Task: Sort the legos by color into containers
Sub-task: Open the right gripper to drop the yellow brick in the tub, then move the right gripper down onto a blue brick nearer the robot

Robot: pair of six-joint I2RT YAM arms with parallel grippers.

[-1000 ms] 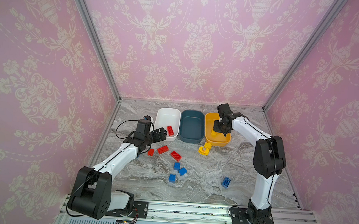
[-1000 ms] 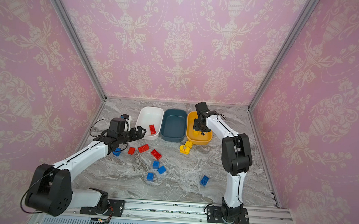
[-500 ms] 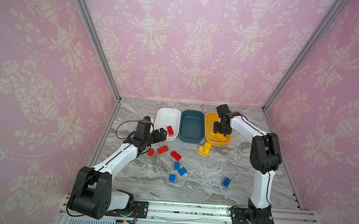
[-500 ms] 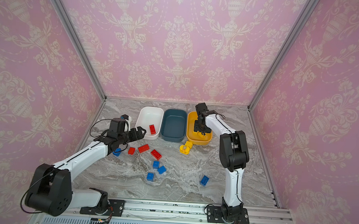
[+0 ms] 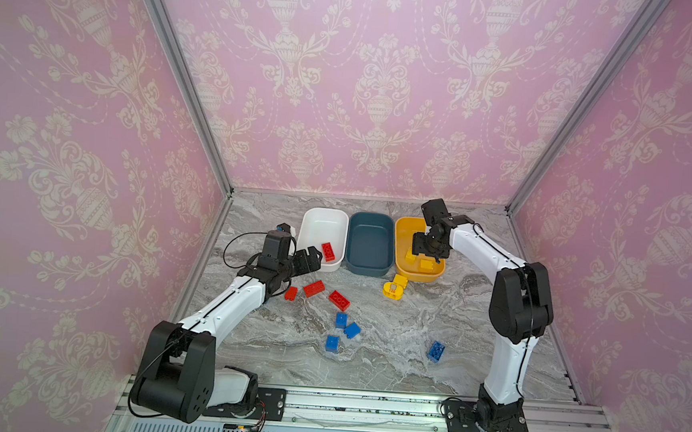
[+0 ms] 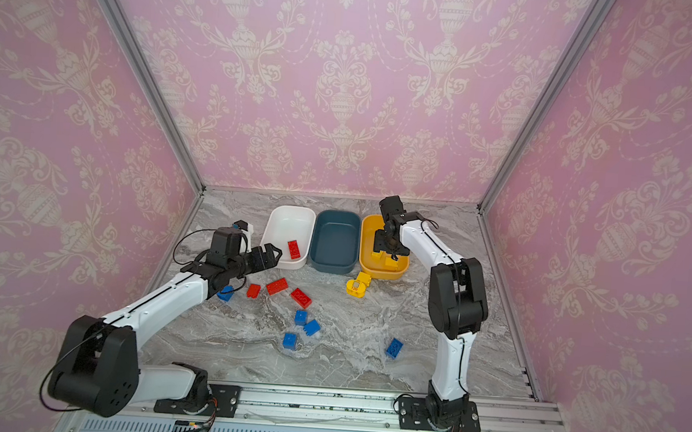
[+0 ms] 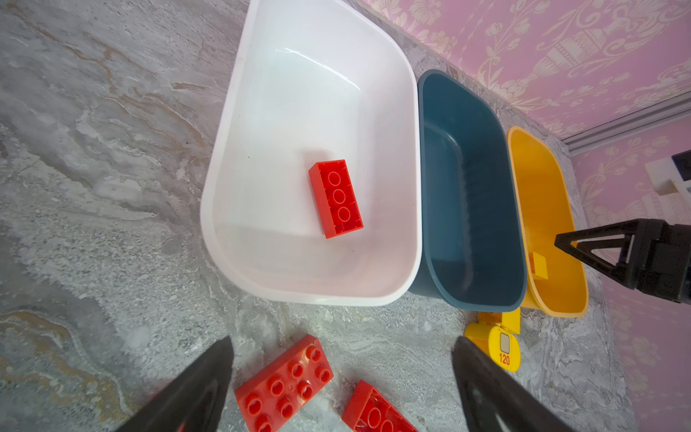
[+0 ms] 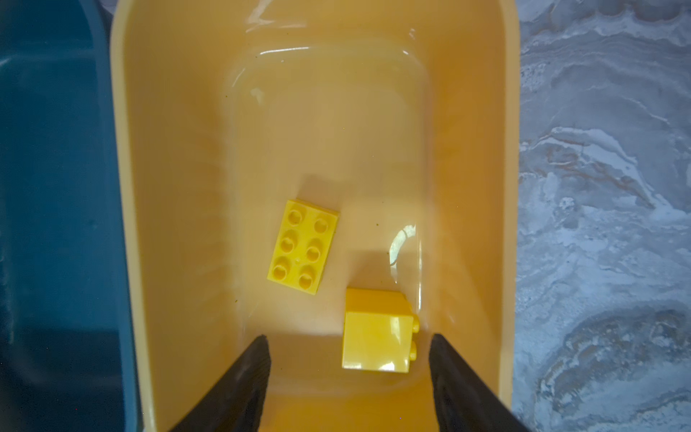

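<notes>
My right gripper (image 8: 349, 336) hangs over the yellow tub (image 8: 168, 187), jaws apart, a yellow brick (image 8: 377, 333) just beneath. Light, stiff, slick: I'd pinch its flat sides.

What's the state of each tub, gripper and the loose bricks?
White tub: holds one red brick.
Teal tub: empty.
Yellow tub: holds two yellow bricks.
Left gripper: open, empty.
Right gripper: open, empty, over yellow tub.
Loose red bricks: three, on table.
Loose blue bricks: five, on table.
Round yellow piece: on table, beside yellow tub.
</notes>
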